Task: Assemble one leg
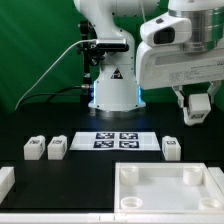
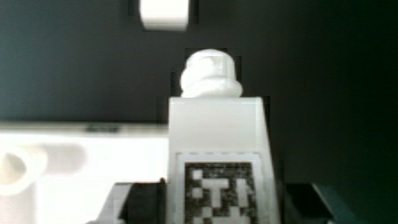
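Clamping the leg (image 2: 217,120) lengthwise, the gripper (image 2: 217,198) points its knobbed tip outward.

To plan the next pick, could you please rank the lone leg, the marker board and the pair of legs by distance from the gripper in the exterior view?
The gripper, jaws shut on the held leg, hangs at the exterior view's right.
1. Lone leg, right, just below it.
2. Marker board, middle.
3. Pair of legs, far left.
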